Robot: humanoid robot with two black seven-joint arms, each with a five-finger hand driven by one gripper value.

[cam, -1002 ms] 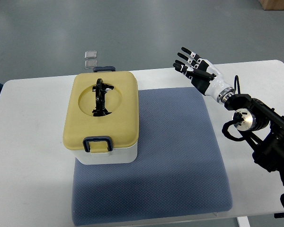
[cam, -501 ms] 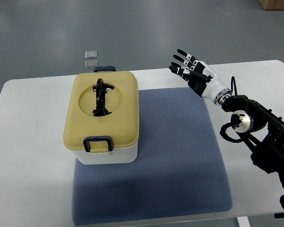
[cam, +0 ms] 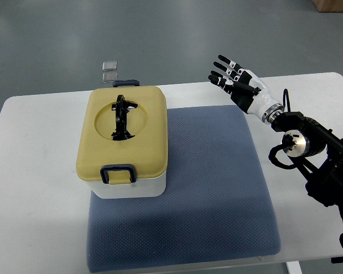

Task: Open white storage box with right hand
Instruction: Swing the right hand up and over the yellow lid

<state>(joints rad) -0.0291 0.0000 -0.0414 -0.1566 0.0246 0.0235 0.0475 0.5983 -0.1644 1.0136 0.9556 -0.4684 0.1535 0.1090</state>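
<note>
The white storage box (cam: 123, 185) sits on the left part of a blue-grey mat (cam: 206, 194) that lies on the white counter (cam: 34, 188). It is closed under a flat yellow lid (cam: 143, 137) that has a black folding handle (cam: 121, 117) lying in a round recess at its centre. A dark blue latch (cam: 118, 173) clips the lid down on the near side, and a matching one (cam: 126, 83) shows at the far side. The right hand (cam: 240, 88) hovers well apart from the box, above the far right part of the mat, with its fingers (cam: 224, 69) spread and holding nothing. The box looks like rigid moulded plastic, probably light and smooth, so it may slide on the mat if pushed sideways. The lid likely will not lift until both latches are flipped outward, and these small tabs call for a fingertip hooked under their lower edge. After that, the centre handle seems the surest hold, raised upright and pulled straight up.
</note>
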